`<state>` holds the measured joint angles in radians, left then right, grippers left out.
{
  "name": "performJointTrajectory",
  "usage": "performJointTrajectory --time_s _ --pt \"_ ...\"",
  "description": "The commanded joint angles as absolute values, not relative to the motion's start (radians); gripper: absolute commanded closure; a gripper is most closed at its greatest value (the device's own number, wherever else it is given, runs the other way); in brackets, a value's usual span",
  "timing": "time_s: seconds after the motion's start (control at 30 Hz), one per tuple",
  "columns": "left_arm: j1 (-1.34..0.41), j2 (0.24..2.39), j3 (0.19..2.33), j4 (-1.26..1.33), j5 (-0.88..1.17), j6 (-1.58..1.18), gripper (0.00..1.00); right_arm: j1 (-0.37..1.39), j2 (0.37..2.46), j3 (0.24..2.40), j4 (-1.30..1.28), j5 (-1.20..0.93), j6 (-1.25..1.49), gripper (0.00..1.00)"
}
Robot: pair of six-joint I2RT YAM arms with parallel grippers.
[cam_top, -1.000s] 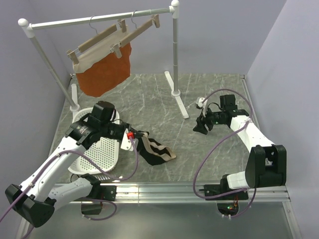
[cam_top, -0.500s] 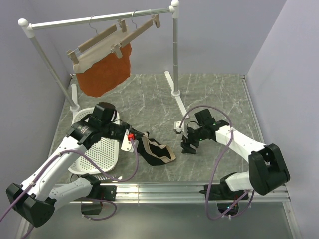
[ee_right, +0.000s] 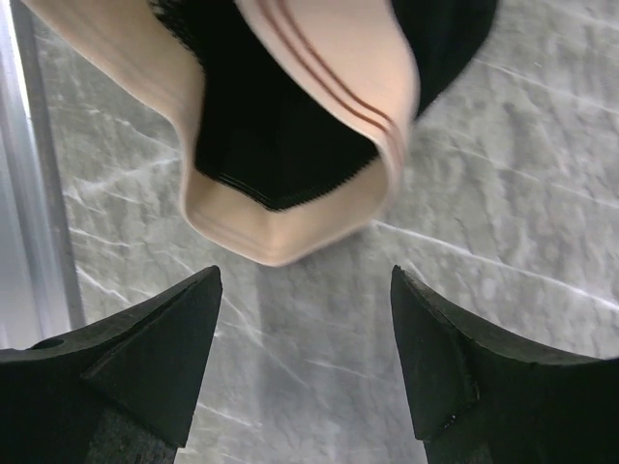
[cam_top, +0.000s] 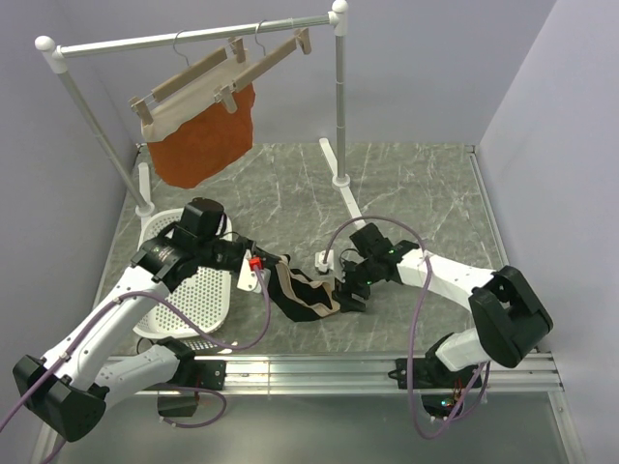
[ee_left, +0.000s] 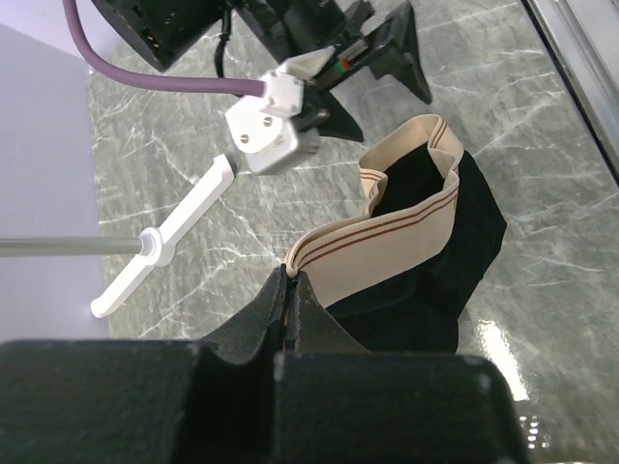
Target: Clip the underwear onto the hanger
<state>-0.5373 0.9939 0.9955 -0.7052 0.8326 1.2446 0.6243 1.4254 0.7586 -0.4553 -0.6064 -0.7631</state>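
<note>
The black boxer-brief underwear (cam_top: 308,295) with its tan, brown-striped elastic waistband lies crumpled on the grey marble-patterned table (cam_top: 416,184), near the front edge, between my two arms. One end of the waistband is lifted off the surface, because my left gripper (cam_top: 267,265) has its jaws pressed together on it. In the left wrist view the band runs straight out from my closed fingertips (ee_left: 288,295), loops round, and the black fabric spreads below it on the table.

My right gripper (ee_right: 305,280) hovers low at the far end of the garment. Its jaws are spread wide and hold nothing. The folded loop of waistband sits just ahead of the two black fingers (ee_right: 160,358), in line with the gap between them but not touching either one.

The pale wooden bar hanger (cam_top: 276,56) with two wooden clips and a thin wire hook hangs bare on the white-and-metal clothes rail (cam_top: 193,37) at the back of the table, well apart from the underwear. Just beside it on the same rail hangs a twin wooden hanger (cam_top: 189,77), with a rust-orange garment (cam_top: 203,145) with a cream waistband clipped to it.

A white perforated basket (cam_top: 198,290) rests on the table under my left arm. One white foot of the rail (ee_left: 164,242) lies flat on the surface, near my right wrist.
</note>
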Motion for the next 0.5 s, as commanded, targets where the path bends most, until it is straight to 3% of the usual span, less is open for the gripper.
performJointTrajectory --time_s 0.0,0.47 --pt "-0.528 0.982 0.991 -0.663 0.853 1.236 1.00 0.667 1.423 0.752 -0.445 -0.583 -0.738 0.22" --pt "-0.477 0.989 0.985 -0.638 0.888 1.215 1.00 0.710 1.486 0.785 -0.434 -0.540 -0.690 0.23"
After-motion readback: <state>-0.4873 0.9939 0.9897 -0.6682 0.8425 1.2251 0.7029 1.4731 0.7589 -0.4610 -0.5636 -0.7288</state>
